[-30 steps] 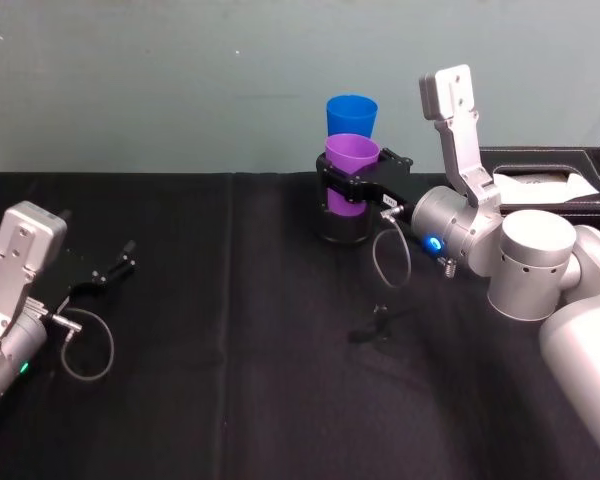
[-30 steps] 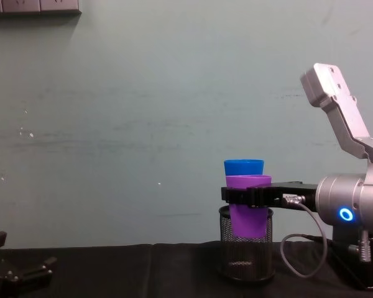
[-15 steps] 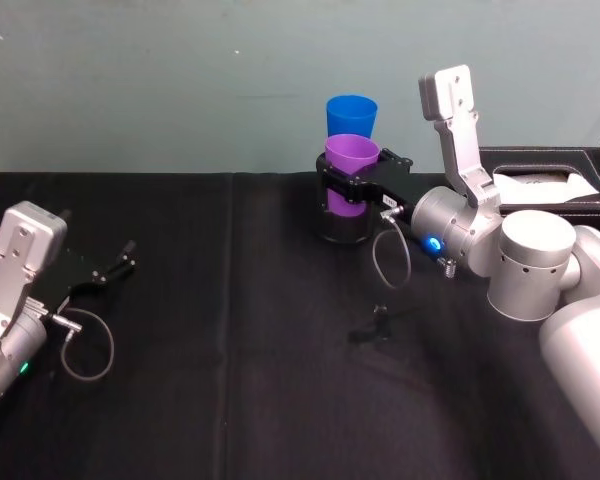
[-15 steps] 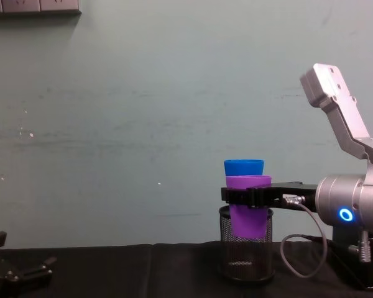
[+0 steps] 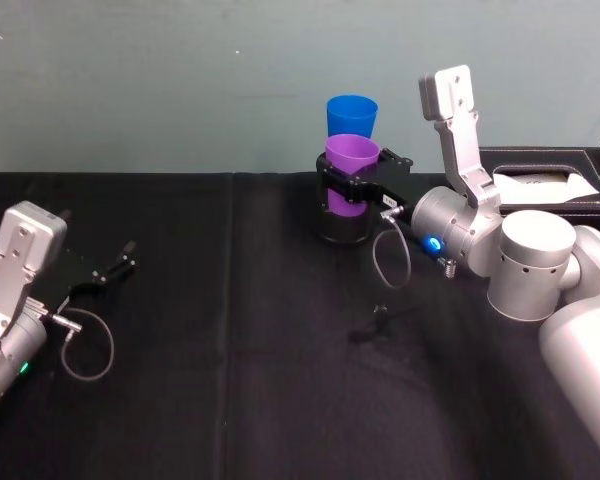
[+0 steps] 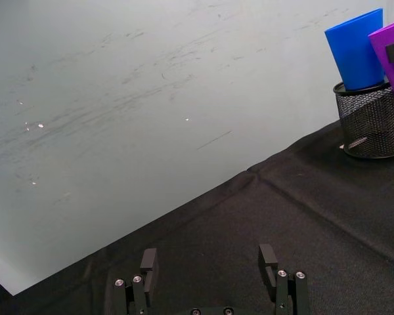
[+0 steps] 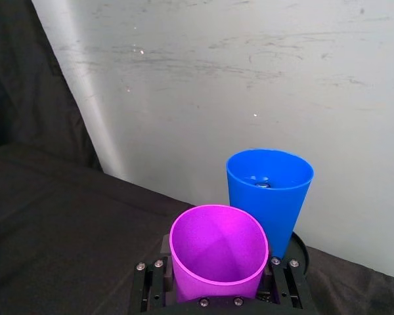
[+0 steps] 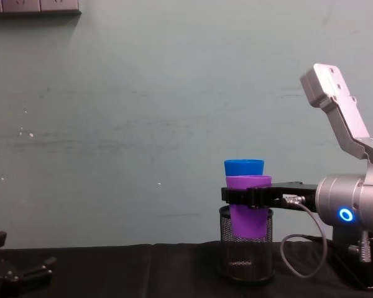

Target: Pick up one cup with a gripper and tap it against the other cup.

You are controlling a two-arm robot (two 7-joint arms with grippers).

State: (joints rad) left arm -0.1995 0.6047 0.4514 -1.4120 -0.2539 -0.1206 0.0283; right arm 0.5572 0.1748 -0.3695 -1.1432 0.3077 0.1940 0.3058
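Two upright cups crowd the mesh pen holder (image 5: 342, 230): the blue cup (image 5: 351, 113) sits in it, and the purple cup (image 5: 351, 158) is clamped in the right claw (image 5: 353, 190) just robot-side of it, so the tap should go straight forward. The left claw (image 5: 115, 268), spread apart, lies far left.

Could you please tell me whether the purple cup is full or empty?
Empty: looking into the purple cup, only its bare inside shows.

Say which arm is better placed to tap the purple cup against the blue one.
Right. The right tool is shut on the purple cup, close beside the blue cup in the mesh holder; the left tool lies open, far off to the left.
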